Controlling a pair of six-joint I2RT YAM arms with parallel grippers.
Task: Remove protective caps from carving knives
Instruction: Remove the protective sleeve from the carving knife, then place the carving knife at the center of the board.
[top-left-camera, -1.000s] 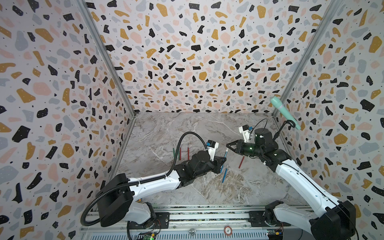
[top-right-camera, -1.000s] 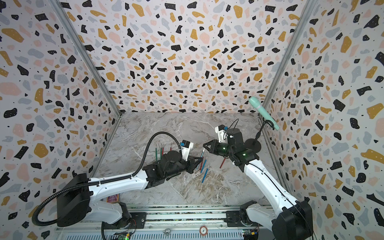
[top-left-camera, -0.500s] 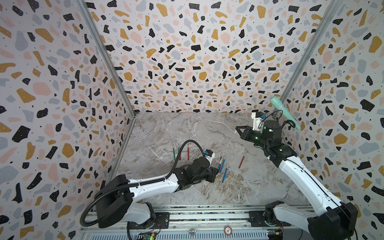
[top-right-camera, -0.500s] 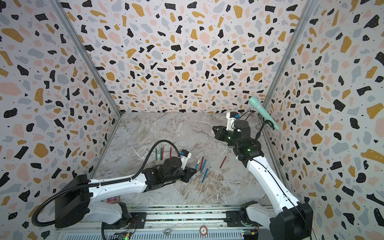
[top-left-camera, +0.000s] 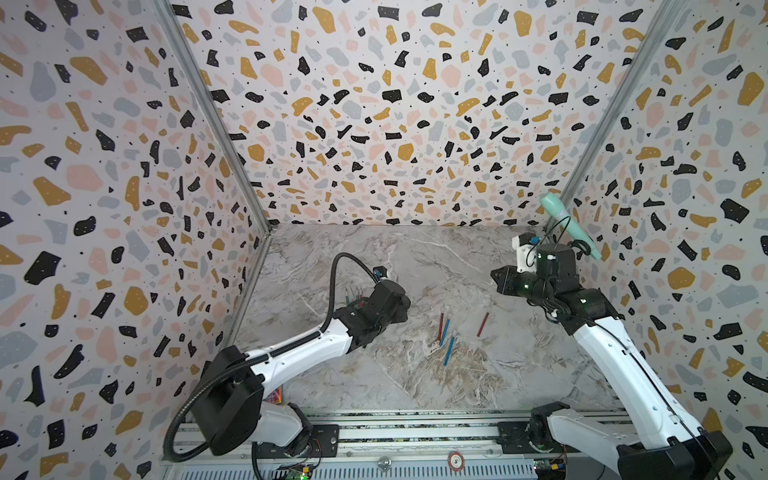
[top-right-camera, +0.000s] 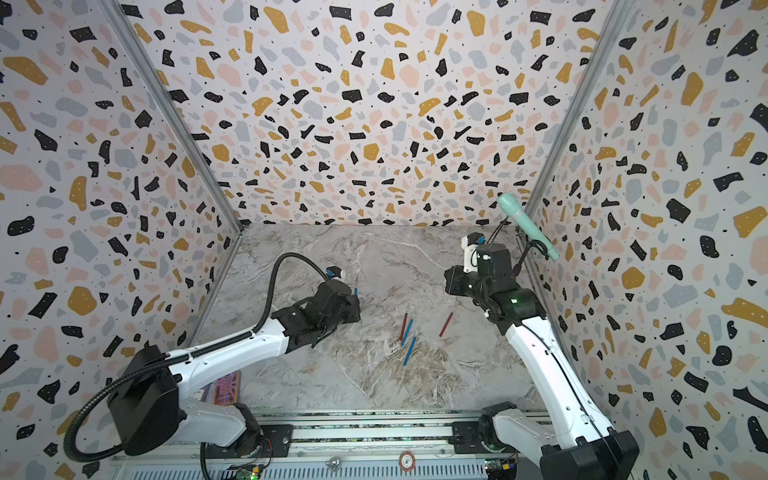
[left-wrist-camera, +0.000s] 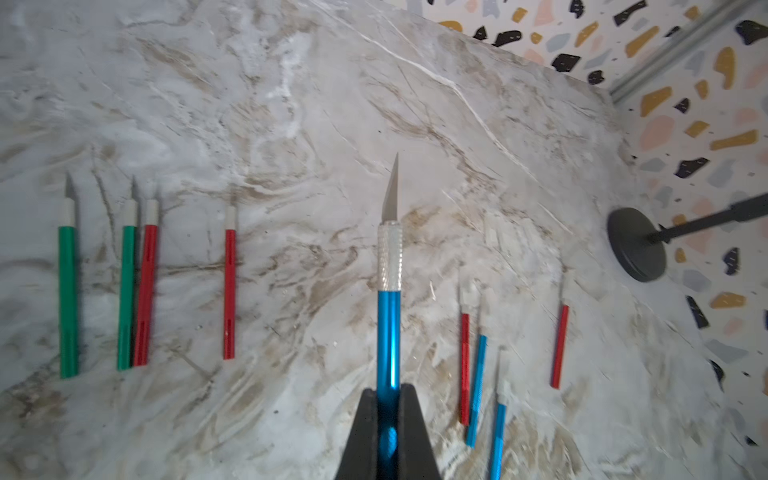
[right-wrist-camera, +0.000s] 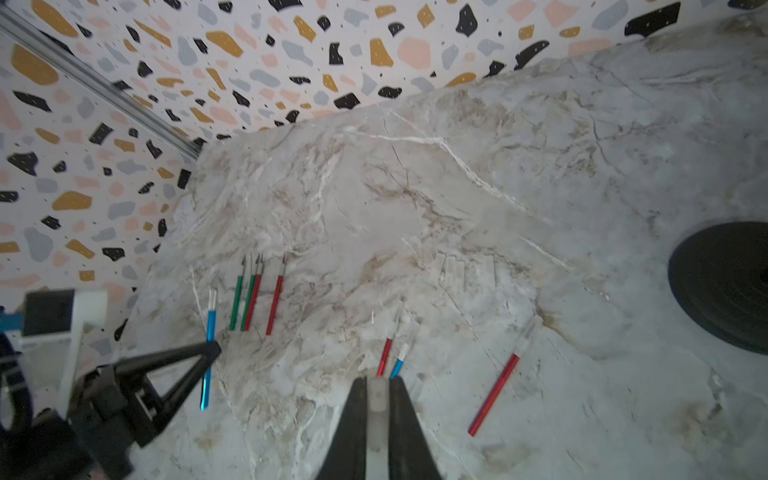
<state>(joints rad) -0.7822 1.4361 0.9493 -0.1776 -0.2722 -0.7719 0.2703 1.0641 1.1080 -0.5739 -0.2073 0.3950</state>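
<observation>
Left tool (left-wrist-camera: 390, 392) pinches the blue knife (left-wrist-camera: 389, 328) by its shaft above the desk (left-wrist-camera: 291, 124), so the bare blade touches nothing. Right tool (right-wrist-camera: 377, 384) pinches the clear cap (right-wrist-camera: 377, 419), well apart, likely for discarding.

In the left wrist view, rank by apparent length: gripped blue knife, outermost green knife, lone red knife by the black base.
1. gripped blue knife (nearness exaggerates it)
2. outermost green knife
3. lone red knife
</observation>
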